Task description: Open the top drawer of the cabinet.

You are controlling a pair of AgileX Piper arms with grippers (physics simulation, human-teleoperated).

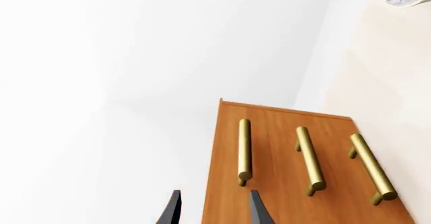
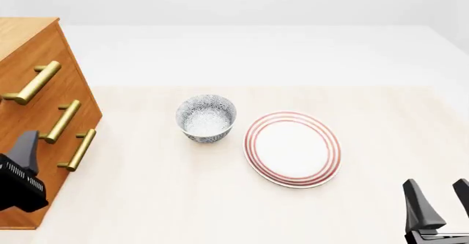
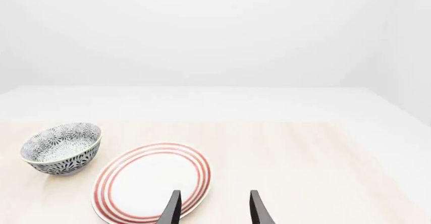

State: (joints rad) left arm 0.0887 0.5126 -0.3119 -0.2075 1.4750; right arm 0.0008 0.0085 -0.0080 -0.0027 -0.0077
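Pale wood table (image 2: 183, 200) is seen under plain white walls. The cabinet (image 2: 29, 84) stands at the table's left edge, its front turned toward the middle of the table. All three drawers sit flush with one another; the top drawer (image 2: 22, 57) is shut, its brass handle (image 2: 31, 83) uppermost, with two matching handles below it.

The left gripper (image 1: 214, 209) is seen in its wrist view with jaws parted and nothing between them, pointed at the cabinet front close to the top handle (image 1: 245, 151) but apart from it. In the front view only the arm's dark body is seen low in front of the cabinet.

The right gripper (image 2: 442, 200) hovers at the near right of the table, jaws parted and empty.

A patterned bowl (image 2: 206, 117) stands upright near the table's middle. A red-ringed plate (image 2: 292, 148) lies just beside it on the right; they do not touch.
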